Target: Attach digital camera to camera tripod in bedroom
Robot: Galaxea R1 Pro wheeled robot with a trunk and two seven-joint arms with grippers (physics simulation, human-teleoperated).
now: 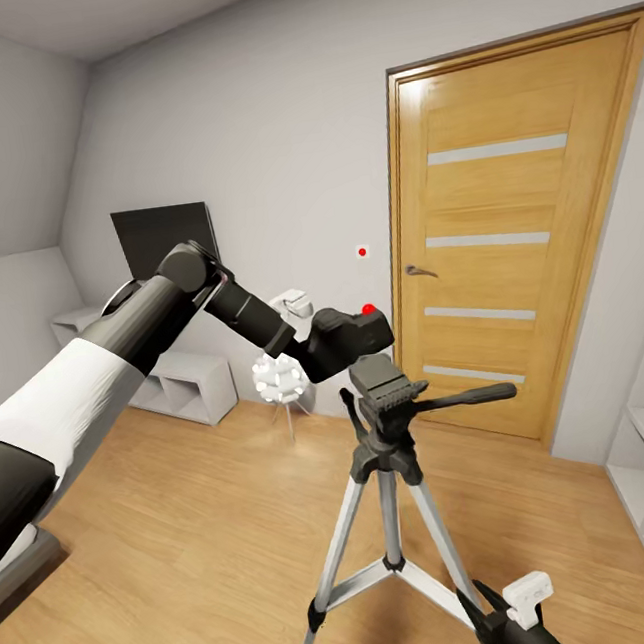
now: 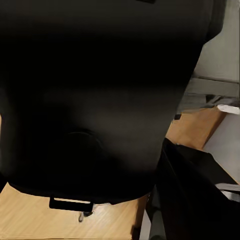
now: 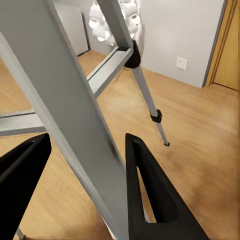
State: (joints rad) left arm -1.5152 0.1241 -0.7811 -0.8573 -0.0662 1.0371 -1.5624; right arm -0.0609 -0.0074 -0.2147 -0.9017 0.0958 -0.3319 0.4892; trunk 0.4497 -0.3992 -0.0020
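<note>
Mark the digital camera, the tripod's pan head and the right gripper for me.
digital camera (image 1: 349, 337): head view, side of its black body.
pan head (image 1: 382, 383): head view, top plate.
right gripper (image 3: 85, 185): right wrist view, gap between fingers, astride a tripod leg.

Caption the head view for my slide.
Left hand holds the digital camera just above the camera tripod head, beside the oak door.

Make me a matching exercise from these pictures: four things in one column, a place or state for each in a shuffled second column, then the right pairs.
Things:
1. digital camera
2. camera tripod
3. door
4. right gripper

Places or states:
A. shut, in the grey wall
B. open, fingers either side of a silver tripod leg
C. held by the left arm just above the pan head
D. standing on the wood floor

Pairs: 1-C, 2-D, 3-A, 4-B
</note>
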